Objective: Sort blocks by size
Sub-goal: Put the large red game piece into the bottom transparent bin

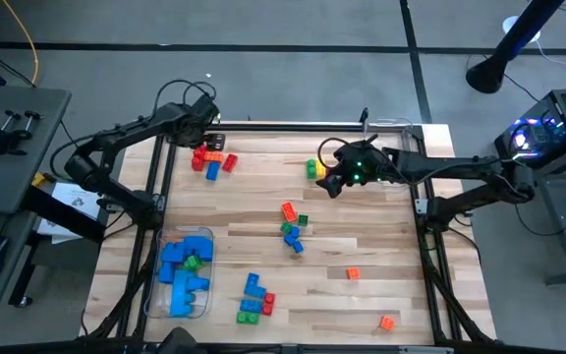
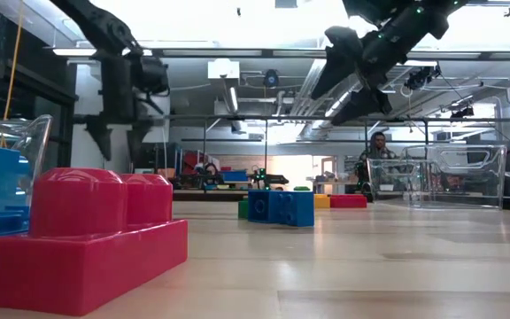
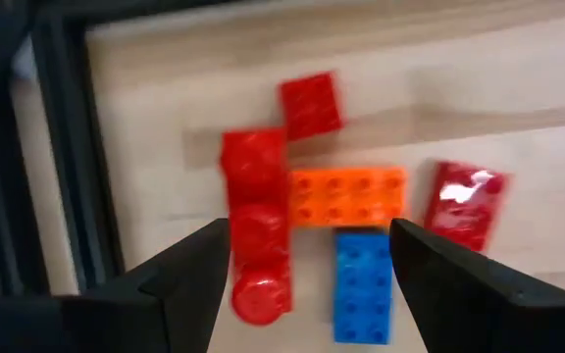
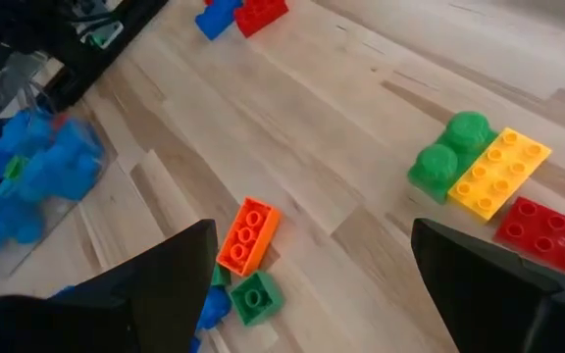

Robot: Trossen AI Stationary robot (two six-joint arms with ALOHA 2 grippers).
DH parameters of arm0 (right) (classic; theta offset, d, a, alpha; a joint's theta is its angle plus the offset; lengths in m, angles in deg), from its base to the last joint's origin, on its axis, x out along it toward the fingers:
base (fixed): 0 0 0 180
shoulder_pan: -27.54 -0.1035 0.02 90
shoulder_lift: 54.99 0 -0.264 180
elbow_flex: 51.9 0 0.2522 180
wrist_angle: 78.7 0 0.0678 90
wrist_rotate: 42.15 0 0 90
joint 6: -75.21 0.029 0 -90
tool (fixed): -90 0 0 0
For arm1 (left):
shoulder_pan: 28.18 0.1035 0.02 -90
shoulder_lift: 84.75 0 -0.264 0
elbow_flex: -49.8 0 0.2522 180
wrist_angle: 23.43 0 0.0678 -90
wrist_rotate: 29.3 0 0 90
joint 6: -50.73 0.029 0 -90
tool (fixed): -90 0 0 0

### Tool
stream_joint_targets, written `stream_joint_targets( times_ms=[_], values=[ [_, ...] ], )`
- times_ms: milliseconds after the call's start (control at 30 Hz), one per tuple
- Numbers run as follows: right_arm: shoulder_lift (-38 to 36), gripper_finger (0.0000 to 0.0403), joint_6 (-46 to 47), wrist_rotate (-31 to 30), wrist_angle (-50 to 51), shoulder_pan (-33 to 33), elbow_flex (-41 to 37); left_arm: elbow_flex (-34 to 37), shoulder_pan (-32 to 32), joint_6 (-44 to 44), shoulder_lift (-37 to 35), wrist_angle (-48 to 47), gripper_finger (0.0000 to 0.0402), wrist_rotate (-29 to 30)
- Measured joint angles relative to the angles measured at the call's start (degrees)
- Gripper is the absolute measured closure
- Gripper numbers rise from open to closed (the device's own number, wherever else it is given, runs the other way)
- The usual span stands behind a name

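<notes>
Hovering over 2 separate clusters, both tools are spread and hold nothing.

Left tool (image 1: 207, 129): above the far-left cluster, fingers (image 3: 189, 270) apart in its wrist view. Under it lie a long red brick (image 3: 255, 230), an orange brick (image 3: 347, 195) touching it, a blue brick (image 3: 363, 284) against the orange one, a small red brick (image 3: 310, 104) and a tilted red brick (image 3: 464, 200) just beside.

Right tool (image 1: 334, 180): above the far-centre of the surface, jaws wide. Just beside it sit a green brick (image 4: 449, 152), a yellow brick (image 4: 501, 173) touching it and a red brick (image 4: 555, 231) next to that.

Step, as judged: selecting the next pick; sorting is partly done. A clear tub (image 1: 153, 285) at near left already holds mostly blue large blocks (image 1: 182, 270) with 1 green one. A second clear tub (image 2: 432, 173) at the far right shows nothing inside that I can make out.

Next move calls for: choosing 1 brick, lowering with the fingers straddling it, and not dragging its touching neighbours. The left cluster is tightly packed, so the outlying red bricks look easiest.

Surface (image 1: 362, 246): pale wood planks in a dark frame. Other blocks are scattered at centre (image 1: 293, 228) and near the front (image 1: 255, 297), with 2 lone orange pieces (image 1: 353, 273) towards the near right.

Room: grey floor, a side desk on the left, ceiling ducts and lights, and a person (image 2: 377, 146) seated far off.
</notes>
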Motion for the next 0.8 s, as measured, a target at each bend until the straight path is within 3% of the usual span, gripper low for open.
stream_joint_targets(
  times_ms=[467, 800],
  values=[
    [0.0, 0.0067, 0.2, -1.5, 0.1, -0.2, 0.0, 7.0, 3.8, -1.7, 0.8, 6.3, 0.0139, -3.8],
    [0.0, 0.0066, 1.0, -1.5, 0.1, -0.2, 0.0, 7.1, 4.3, -0.2, 5.0, 7.3, 0.0208, -3.4]
  ],
)
